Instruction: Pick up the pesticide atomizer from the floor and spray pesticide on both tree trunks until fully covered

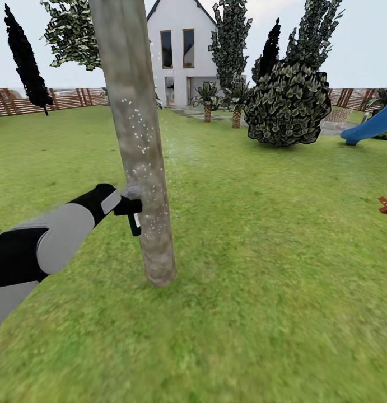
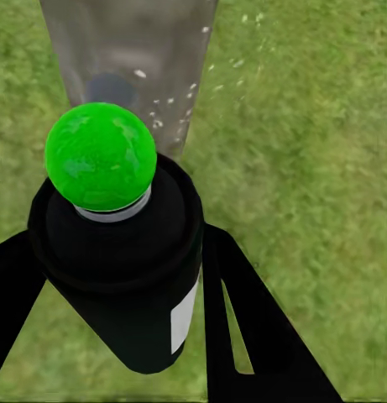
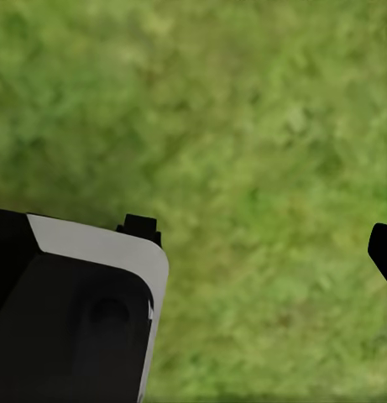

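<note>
- While white droplets speckle the tree trunk (image 1: 138, 140), the left gripper (image 1: 133, 208) has its jaws clamped on the atomizer (image 2: 117, 260), just beside the bark at its 9 o'clock.
- Right gripper (image 3: 269, 243): over grass (image 3: 269, 126), jaws parted, holding nothing.

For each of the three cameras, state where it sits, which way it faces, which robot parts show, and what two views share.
Head view: on the robot's head, facing forward and down over the lawn toward the tree trunk and house; the left arm shows.
Left wrist view: on the left arm, looking along its black fingers past the atomizer at the trunk.
Right wrist view: on the right arm, facing grass; a black finger shows.
Shared: head and left wrist views both show the speckled trunk and the atomizer.
</note>
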Controlling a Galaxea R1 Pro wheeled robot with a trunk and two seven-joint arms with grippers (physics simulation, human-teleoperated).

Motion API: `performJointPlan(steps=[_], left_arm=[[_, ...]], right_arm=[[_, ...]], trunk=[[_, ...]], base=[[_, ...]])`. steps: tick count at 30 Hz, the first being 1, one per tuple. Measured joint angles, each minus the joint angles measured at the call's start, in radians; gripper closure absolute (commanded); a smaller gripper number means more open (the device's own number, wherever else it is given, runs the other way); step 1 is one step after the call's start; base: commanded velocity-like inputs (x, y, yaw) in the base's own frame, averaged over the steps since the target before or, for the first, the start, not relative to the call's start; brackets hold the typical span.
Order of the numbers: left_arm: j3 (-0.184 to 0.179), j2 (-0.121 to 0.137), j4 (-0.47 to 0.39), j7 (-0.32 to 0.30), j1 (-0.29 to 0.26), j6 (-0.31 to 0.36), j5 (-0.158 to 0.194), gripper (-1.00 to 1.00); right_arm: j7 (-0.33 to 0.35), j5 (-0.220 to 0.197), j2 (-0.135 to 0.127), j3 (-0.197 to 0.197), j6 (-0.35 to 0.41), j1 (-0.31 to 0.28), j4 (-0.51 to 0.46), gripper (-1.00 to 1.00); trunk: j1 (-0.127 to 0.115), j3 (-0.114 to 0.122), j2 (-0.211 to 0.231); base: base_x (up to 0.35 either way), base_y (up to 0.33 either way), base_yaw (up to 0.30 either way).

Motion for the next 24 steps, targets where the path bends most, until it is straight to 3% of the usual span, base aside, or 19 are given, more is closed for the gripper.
performJointPlan(steps=[5,16,24], left_arm=[[0.000,0.005,0.000,0.000,0.118,-0.091,0.000,1.00],[0.001,0.007,0.000,0.002,0.285,-0.274,-0.002,1.00],[0.001,0.007,0.000,0.004,0.429,-0.462,-0.001,1.00]], right_arm=[[0.001,0.001,0.000,0.000,0.000,-0.001,0.000,-1.00],[0.001,0.001,0.000,0.000,0.000,0.000,0.000,-1.00],[0.001,0.001,0.000,0.000,0.000,0.000,0.000,-1.00]], trunk=[[0.000,0.000,0.000],[0.000,0.000,0.000],[0.000,0.000,0.000]], base=[[0.000,0.000,0.000],[0.000,0.000,0.000],[0.000,0.000,0.000]])
